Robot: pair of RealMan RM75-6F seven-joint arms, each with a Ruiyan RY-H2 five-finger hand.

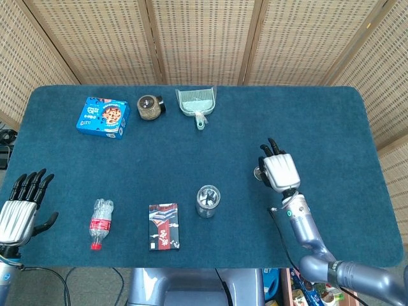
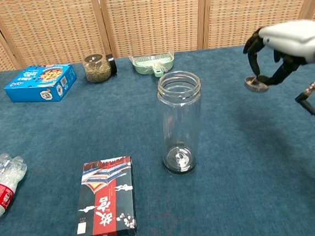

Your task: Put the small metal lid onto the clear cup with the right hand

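chest view: my right hand (image 2: 283,43) pinches the small metal lid (image 2: 256,83) aloft to clear the clear cup (image 2: 181,122) rim, left hand (image 1: 19,210) idle, fingers apart.

From above, the right hand (image 1: 280,172) sits right of the clear cup (image 1: 206,201), its back to the camera, with the small metal lid (image 1: 259,171) peeking out at its left edge under the fingers. The left hand (image 1: 20,207) rests at the blue desk's (image 1: 319,121) near left corner, fingers spread and holding nothing. A plastic bottle (image 1: 99,223) and a red-and-black booklet (image 1: 164,225) lie left of the cup.
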